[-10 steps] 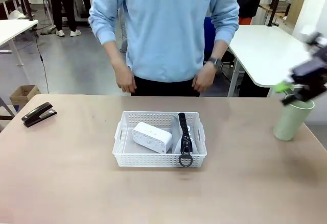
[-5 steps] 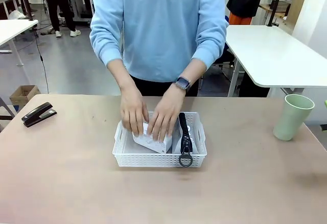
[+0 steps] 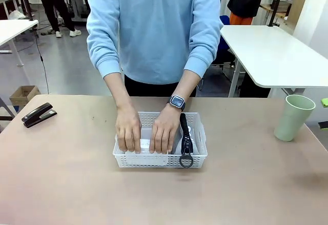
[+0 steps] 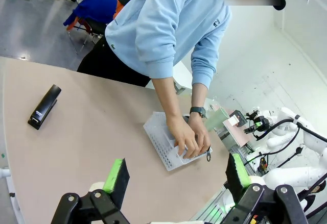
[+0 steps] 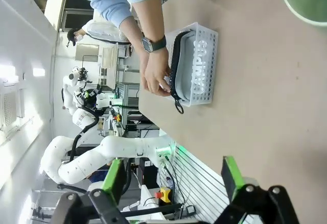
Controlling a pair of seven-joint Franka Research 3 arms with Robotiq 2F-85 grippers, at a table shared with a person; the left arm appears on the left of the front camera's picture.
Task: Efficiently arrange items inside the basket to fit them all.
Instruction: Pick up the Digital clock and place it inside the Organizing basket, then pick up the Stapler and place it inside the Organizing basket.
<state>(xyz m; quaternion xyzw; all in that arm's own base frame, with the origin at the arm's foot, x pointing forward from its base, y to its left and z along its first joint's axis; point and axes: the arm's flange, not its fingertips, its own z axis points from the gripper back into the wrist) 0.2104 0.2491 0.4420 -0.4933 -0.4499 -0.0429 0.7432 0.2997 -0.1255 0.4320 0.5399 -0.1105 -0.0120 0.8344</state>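
On the desk (image 3: 77, 184), with the left end effector (image 4: 177, 173) and right end effector (image 5: 171, 174) both spread apart and empty, the basket (image 3: 154, 161) already holds the grey pouch (image 5: 196, 66), the pale green cup (image 3: 293, 117) and black stapler (image 3: 38, 115) wait outside, and a person's hands (image 3: 128, 130) press the small white box (image 3: 145, 144) flat inside.

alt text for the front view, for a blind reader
A person rests both hands on a white box inside a white perforated basket at the middle of a tan table, beside a grey pouch with a black zipper in the basket's right part. A black stapler lies far left; a pale green cup stands far right.
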